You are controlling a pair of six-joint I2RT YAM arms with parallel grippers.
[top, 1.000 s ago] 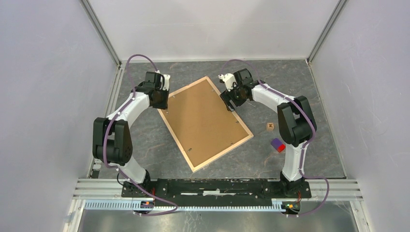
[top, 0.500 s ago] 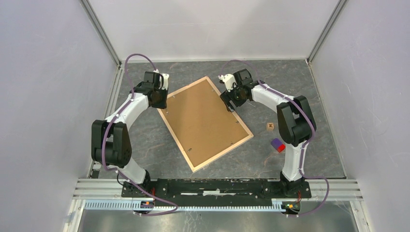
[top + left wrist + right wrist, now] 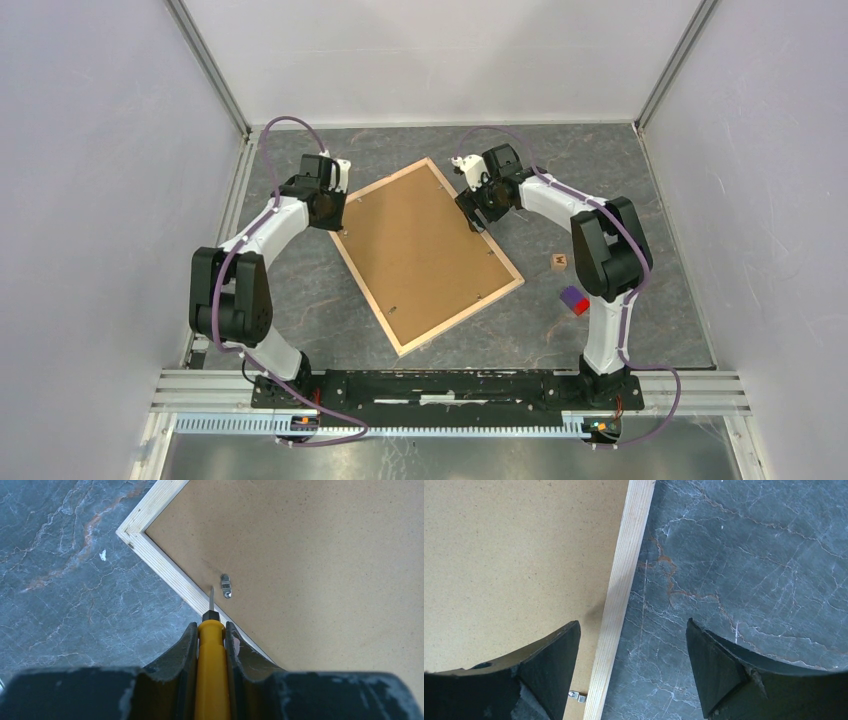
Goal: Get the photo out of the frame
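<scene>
The frame (image 3: 345, 241) lies face down on the table, pale wood edges around a brown fibreboard back (image 3: 420, 250). My left gripper (image 3: 338, 215) is at its left edge, shut on a yellow-handled screwdriver (image 3: 211, 670). The blade tip sits just left of a small metal clip (image 3: 226, 586) near the frame's corner (image 3: 131, 530). My right gripper (image 3: 472, 215) is open, its jaws astride the frame's right wood edge (image 3: 624, 585), with another clip (image 3: 578, 696) between them. The photo is hidden.
A small wooden cube (image 3: 558, 262) and a purple and red block (image 3: 574, 300) lie right of the frame. Grey marbled tabletop (image 3: 620, 170) surrounds it, with white walls on three sides.
My left wrist has shifted slightly toward the frame's left edge. The right arm and the frame have hardly moved.
</scene>
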